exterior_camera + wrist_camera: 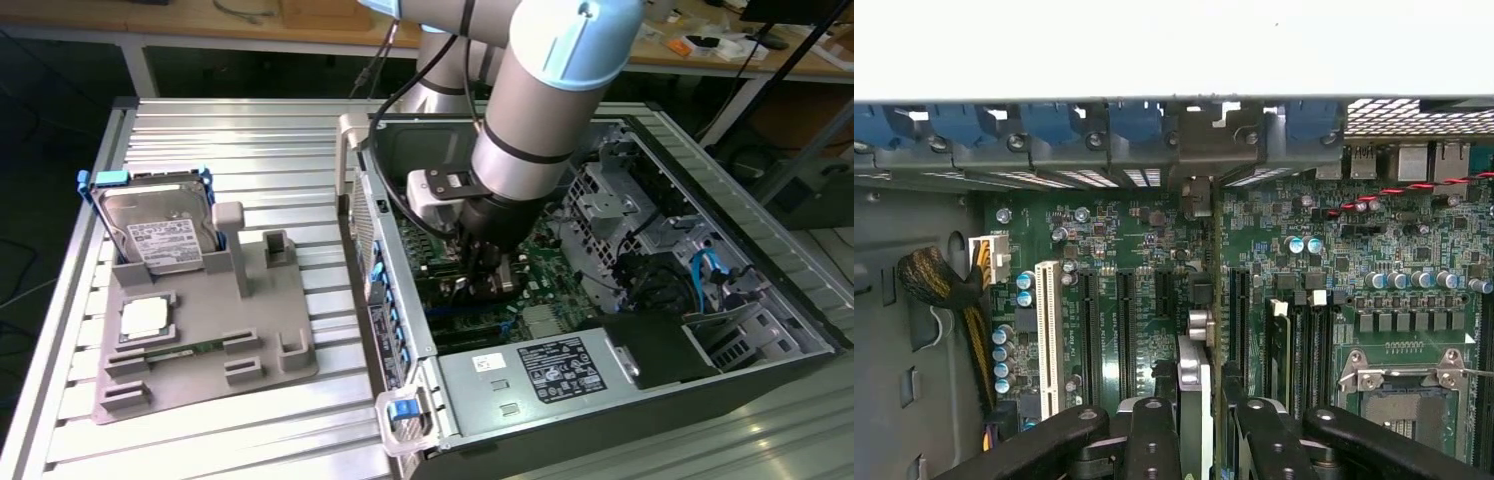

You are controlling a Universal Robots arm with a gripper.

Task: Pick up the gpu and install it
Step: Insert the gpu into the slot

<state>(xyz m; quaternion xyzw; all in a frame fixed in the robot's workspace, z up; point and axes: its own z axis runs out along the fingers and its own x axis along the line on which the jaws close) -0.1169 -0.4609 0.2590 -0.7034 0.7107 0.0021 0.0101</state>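
Ribbed metal tabletop (227, 140) is occupied by an open computer case (467, 395). Inside, the gpu (1192, 375) is pinched edge-on between the jaws of the gripper (1202, 425), over the motherboard (1414, 250) slots.

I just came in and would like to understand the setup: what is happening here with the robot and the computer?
The robot arm reaches into the open computer case. Its hand grips the gpu, a thin card seen edge-on, over the expansion slots of the green motherboard. Whether the card already sits in a slot cannot be told. At the exterior view's left, the hard drive stands in the grey holder.
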